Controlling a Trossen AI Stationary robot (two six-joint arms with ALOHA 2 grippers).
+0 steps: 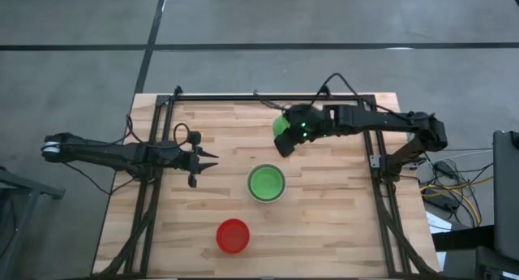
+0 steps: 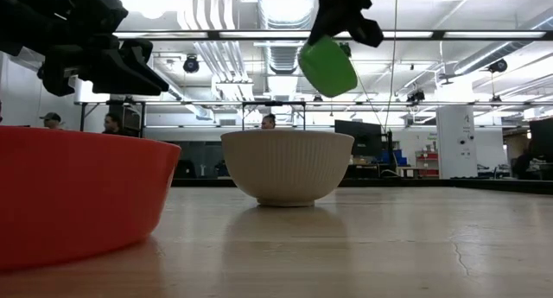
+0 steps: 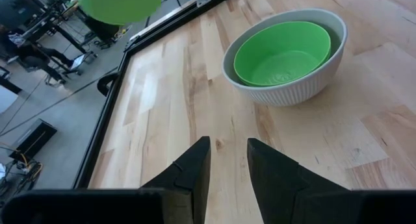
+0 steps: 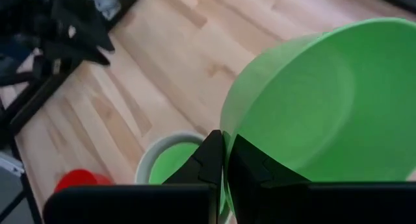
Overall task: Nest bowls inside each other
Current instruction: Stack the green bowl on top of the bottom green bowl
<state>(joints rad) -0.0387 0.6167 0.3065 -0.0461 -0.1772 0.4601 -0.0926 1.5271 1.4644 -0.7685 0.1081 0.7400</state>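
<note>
Nearest, a red bowl (image 1: 233, 235) is seen at the table's front edge. Beyond it, an off-white bowl (image 1: 266, 183) is found mid-table with a green bowl (image 1: 265, 181) nested inside. Beside these, the left gripper (image 1: 204, 167) is held empty, fingers slightly parted. Farthest back, another green bowl (image 1: 283, 124) is kept aloft, its rim pinched by the right gripper (image 1: 285, 140).

Off-white ribbed plastic bowl (image 1: 266, 183) sat near centre of wooden slatted table (image 1: 332, 223); green plastic bowl (image 3: 282, 52) nested inside it. Small red plastic bowl (image 1: 233, 235) stood apart, nearer front edge, slightly left. Second green plastic bowl (image 2: 327, 66) hung tilted above table, behind and right of nested pair, in right gripper (image 4: 225, 160). Left gripper (image 1: 204, 160) hovered left of nested pair.
</note>
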